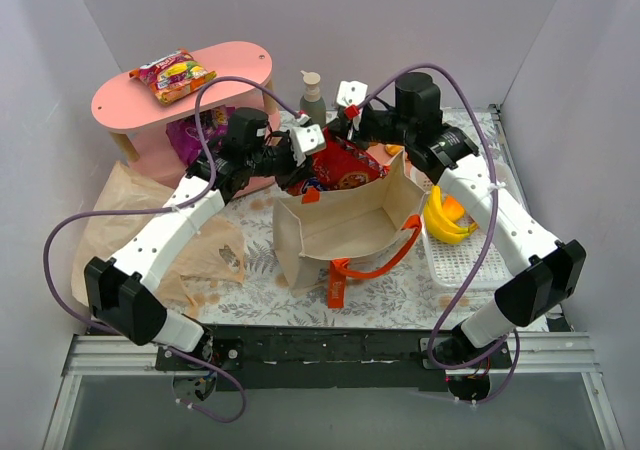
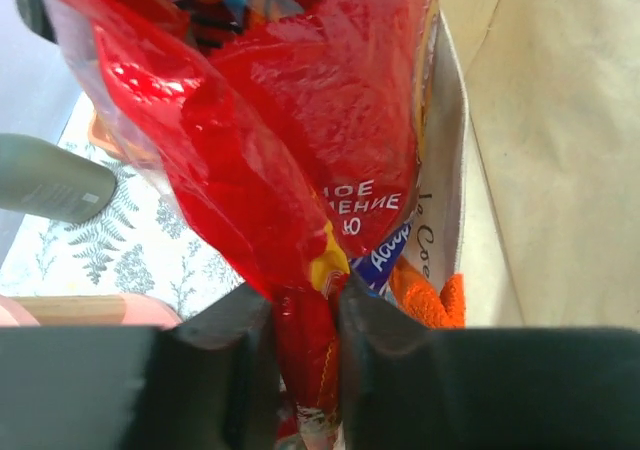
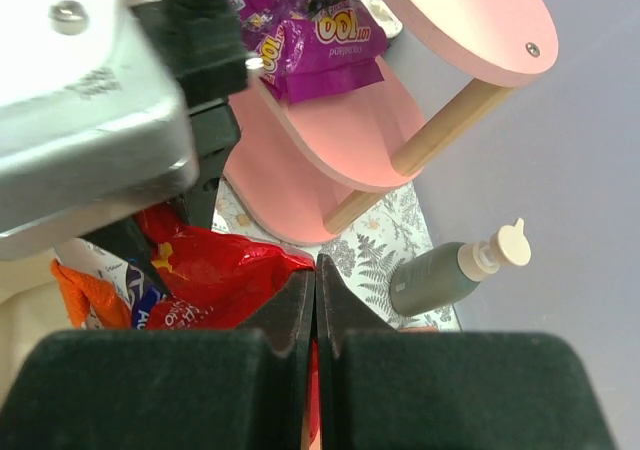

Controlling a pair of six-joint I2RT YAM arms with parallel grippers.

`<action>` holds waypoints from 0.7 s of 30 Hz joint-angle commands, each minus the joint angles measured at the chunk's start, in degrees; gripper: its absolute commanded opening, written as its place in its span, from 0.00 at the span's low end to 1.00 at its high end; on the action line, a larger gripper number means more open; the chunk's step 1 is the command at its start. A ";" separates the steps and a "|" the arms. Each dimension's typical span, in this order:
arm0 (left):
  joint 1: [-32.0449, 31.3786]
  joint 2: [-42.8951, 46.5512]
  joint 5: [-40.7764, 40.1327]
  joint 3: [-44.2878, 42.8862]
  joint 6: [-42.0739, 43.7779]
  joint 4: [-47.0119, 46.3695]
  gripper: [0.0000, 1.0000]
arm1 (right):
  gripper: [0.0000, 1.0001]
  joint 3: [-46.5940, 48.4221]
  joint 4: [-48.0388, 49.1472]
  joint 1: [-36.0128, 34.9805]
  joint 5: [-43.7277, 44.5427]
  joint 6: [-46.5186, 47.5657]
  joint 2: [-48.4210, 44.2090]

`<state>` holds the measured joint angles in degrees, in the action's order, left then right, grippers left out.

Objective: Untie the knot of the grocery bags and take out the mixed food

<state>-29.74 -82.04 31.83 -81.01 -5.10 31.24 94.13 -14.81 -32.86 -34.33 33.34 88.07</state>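
Observed left gripper [image 2: 305, 315] clenched on one edge of red snack packet [image 2: 300, 120], held over rear rim of canvas tote [image 1: 340, 225], frame centre in top view. Found right gripper [image 3: 315, 290] fully closed beside packet; cannot tell if gripping film. Noted bananas [image 1: 445, 225] in white basket [image 1: 460, 265], right of frame; tan plastic bag [image 1: 115, 205] at left.

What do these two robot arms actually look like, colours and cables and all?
Both the left arm and the right arm have white shells with chunky black joints. A thin purple cable loops loosely along each one. Each ends in a two-finger tool: the left tool and the right tool have blunt black fingers.
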 commanded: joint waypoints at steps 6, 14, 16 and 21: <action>-0.15 1.18 -4.40 -3.27 -5.35 0.31 0.00 | 0.30 -1.22 16.19 0.34 5.92 -3.36 -5.10; -0.15 8.47 -25.49 0.41 1.49 -8.65 0.00 | 0.79 -2.37 21.66 3.94 22.81 -15.14 -7.48; -0.15 9.44 -31.12 1.90 3.08 -10.58 0.00 | 0.79 -2.28 21.23 4.30 23.25 -15.24 -7.56; -0.32 12.42 -40.00 7.87 10.19 -13.40 0.00 | 0.78 -2.81 20.17 4.39 23.25 -14.01 -7.39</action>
<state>-29.98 -76.01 1.76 -75.59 -2.11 28.45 90.52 3.11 -28.29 -13.10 20.93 81.21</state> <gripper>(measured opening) 0.023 0.784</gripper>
